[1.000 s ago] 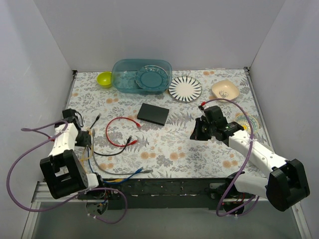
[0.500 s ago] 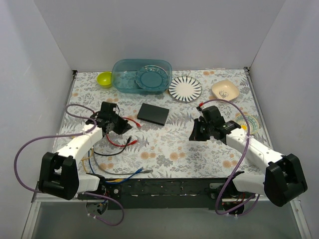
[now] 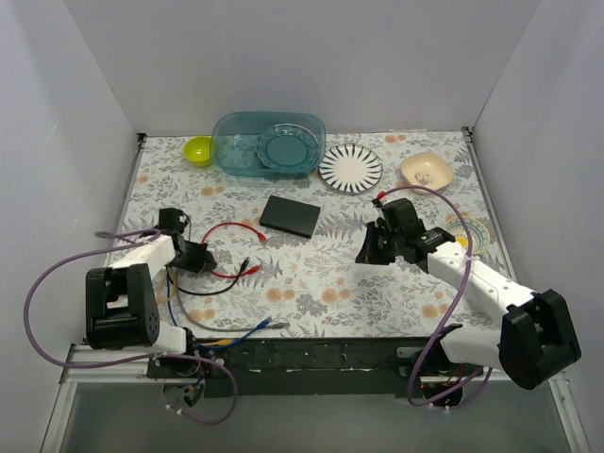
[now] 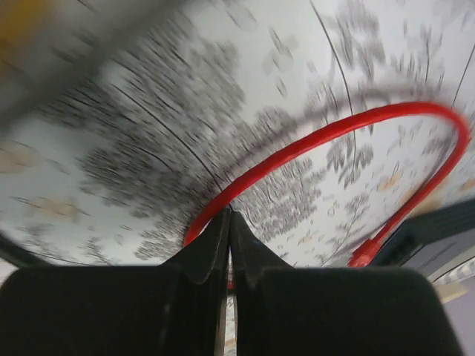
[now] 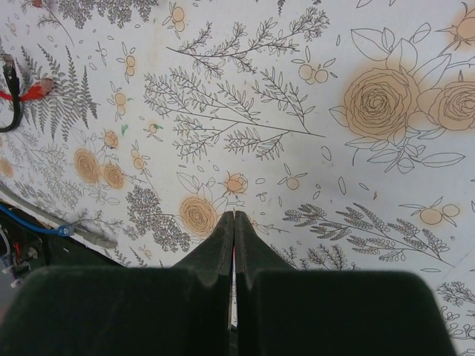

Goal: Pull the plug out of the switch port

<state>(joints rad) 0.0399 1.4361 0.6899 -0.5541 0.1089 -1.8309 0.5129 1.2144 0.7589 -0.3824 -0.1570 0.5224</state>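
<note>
Left gripper point(image 4: 228, 220), at 9 o'clock on the table, has its fingers pressed together with the red cable point(image 4: 326, 133) running right at their tips, though I cannot tell whether it is pinched; the right gripper point(image 5: 234, 220), at 3 o'clock, is pressed together on nothing. The switch point(image 3: 290, 215) lies toward 12 o'clock from the table's middle. The plug point(image 3: 261, 236) sits just beside its 7 o'clock corner, seemingly out of the port, so the pull looks done or nearly so. Counted: two grippers, one switch, one red cable, one black cable point(image 5: 13, 104), one blue cable point(image 5: 33, 220).
</note>
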